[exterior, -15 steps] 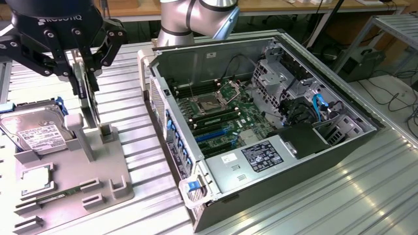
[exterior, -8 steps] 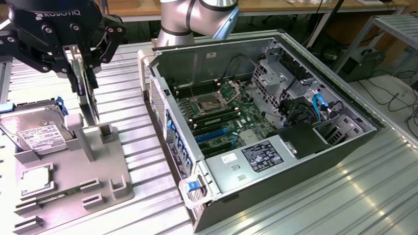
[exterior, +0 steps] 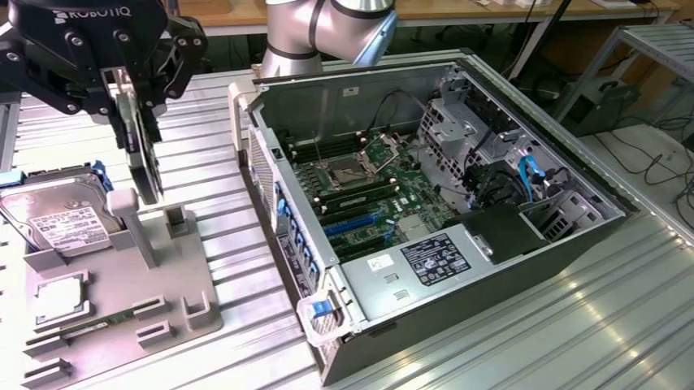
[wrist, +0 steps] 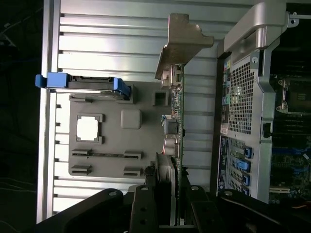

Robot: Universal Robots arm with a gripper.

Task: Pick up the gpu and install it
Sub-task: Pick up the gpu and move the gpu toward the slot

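Well off to one side of the gripper, the open computer case looks like the main hazard. To be installed, the card must get past the case's raised wall, and a tilted carry could knock the metal bracket against it. Directly below the gripper sits the grey holder tray. Its upright posts could snag the card's lower edge on a sideways swing, and I cannot tell whether that edge is clear of them. The hard drive leans in the tray, below and beside the gripper. The gpu is held edge-on and level by the gripper, whose fingers are clamped on the card's two faces, away from the bracket end. That is a thin hold and might slip or twist.
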